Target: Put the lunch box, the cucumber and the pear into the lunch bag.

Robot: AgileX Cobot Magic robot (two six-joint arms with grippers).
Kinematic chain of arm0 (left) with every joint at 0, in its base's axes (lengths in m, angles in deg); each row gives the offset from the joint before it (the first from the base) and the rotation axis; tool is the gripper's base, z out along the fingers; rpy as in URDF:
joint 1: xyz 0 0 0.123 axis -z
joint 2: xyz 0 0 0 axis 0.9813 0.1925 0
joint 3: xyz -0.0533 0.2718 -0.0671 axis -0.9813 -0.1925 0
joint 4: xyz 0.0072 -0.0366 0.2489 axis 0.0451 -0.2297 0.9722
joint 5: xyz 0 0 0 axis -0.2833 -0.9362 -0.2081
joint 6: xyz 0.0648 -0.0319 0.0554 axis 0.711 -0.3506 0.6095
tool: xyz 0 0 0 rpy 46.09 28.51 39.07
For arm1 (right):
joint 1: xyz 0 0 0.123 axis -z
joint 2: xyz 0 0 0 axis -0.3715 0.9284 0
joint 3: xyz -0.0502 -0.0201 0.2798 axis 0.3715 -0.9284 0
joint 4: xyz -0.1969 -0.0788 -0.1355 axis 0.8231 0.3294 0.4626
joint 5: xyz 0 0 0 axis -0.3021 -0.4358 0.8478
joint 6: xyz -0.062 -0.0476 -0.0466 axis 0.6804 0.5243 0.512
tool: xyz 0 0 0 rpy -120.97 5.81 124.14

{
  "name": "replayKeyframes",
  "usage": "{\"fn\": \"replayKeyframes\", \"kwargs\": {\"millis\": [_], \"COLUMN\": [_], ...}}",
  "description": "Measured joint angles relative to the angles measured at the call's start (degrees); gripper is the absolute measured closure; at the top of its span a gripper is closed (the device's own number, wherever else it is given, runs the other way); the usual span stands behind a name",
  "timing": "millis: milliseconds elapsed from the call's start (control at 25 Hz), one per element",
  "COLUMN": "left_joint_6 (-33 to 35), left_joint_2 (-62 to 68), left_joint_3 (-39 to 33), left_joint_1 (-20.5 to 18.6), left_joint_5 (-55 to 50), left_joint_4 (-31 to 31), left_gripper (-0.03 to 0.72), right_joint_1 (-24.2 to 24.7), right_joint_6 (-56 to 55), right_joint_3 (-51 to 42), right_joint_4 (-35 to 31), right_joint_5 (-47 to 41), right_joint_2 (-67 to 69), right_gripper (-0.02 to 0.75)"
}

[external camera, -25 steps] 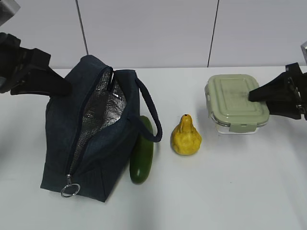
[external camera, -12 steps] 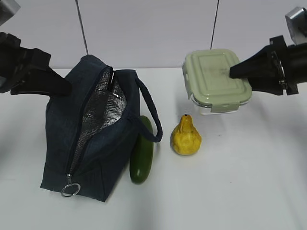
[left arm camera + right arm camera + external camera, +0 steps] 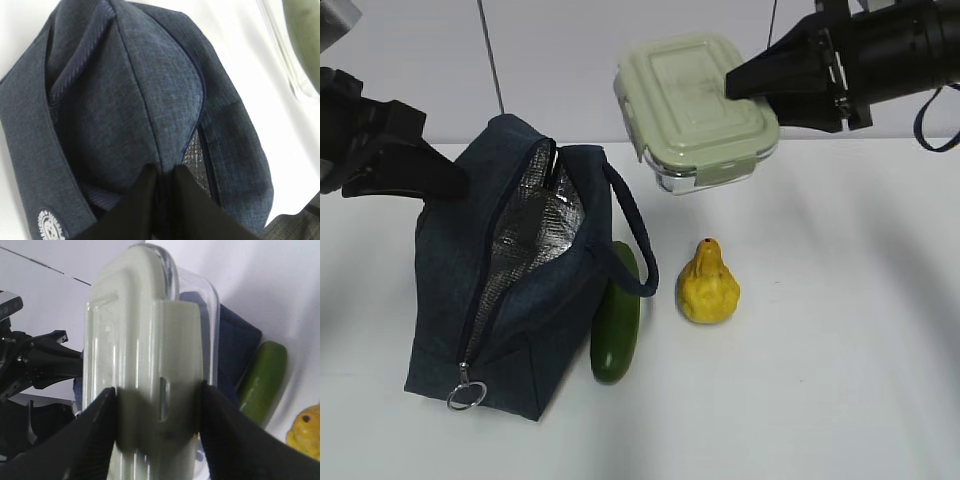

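The right gripper (image 3: 745,85), clamped on the lunch box (image 3: 695,110), holds it above and right of the lunch bag (image 3: 510,280), whose fabric the left gripper (image 3: 164,172) pinches; lowering into its opening looks next.

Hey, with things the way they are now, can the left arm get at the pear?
Probably not: the left gripper is shut on the lunch bag, holding its edge, and the bag and cucumber lie between it and the pear.

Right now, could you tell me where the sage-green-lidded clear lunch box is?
In the exterior view, the sage-green-lidded clear lunch box hangs in the air in the right pincer, right of centre, above the yellow pear.
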Motion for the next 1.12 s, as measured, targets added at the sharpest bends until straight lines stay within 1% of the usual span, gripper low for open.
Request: {"fn": "replayKeyframes", "kwargs": {"millis": [440,520,600,720,880,1120], "left_joint_6": [0.00,0.00,0.00,0.00,0.00,0.00], "left_joint_2": [0.00,0.00,0.00,0.00,0.00,0.00], "left_joint_3": [0.00,0.00,0.00,0.00,0.00,0.00], "left_joint_1": [0.00,0.00,0.00,0.00,0.00,0.00], "left_joint_5": [0.85,0.94,1.01,1.13,1.24,1.35], "left_joint_4": [-0.41,-0.67,-1.08,-1.91,-2.33,-2.93], "left_gripper": [0.668,0.668,0.668,0.668,0.668,0.668], "right_joint_1": [-9.95,-11.43,-13.02,-14.44,-15.08,-15.35], "right_joint_6": [-0.22,-0.22,-0.22,-0.22,-0.22,-0.22], "right_joint_3": [0.15,0.15,0.15,0.15,0.15,0.15], "right_joint_4": [-0.67,-0.70,-0.70,-0.91,-1.25,-1.65], "right_joint_5": [-0.25,0.49,3.04,7.86,13.67,18.07], "right_joint_2": [0.00,0.00,0.00,0.00,0.00,0.00], "right_gripper": [0.349,0.349,0.349,0.349,0.349,0.349]}}
